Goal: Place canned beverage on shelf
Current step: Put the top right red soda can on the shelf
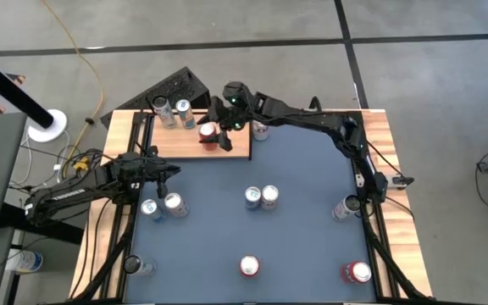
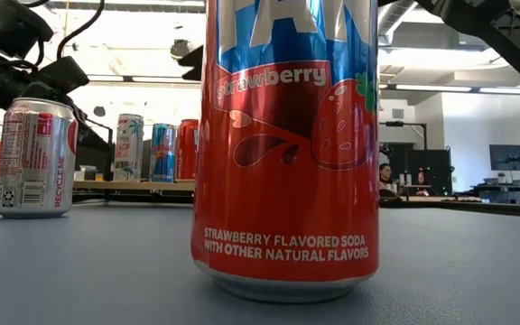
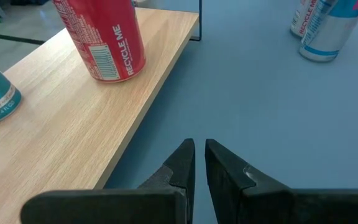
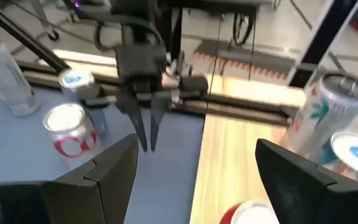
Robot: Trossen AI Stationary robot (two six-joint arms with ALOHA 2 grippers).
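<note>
A red can (image 1: 207, 132) is seen standing on the shelf (image 1: 237, 147), with the right gripper (image 1: 224, 127) spread wide around it. The left gripper (image 1: 172, 170) is kept closed, holding nothing, beside the shelf

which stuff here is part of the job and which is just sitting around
In the job:
- shelf
- red can standing on the shelf
- right gripper, open, over that can

Lying about:
- two cans at the shelf's far end
- pair of cans mid-table
- strawberry soda can
- left gripper, shut, beside the shelf
</note>
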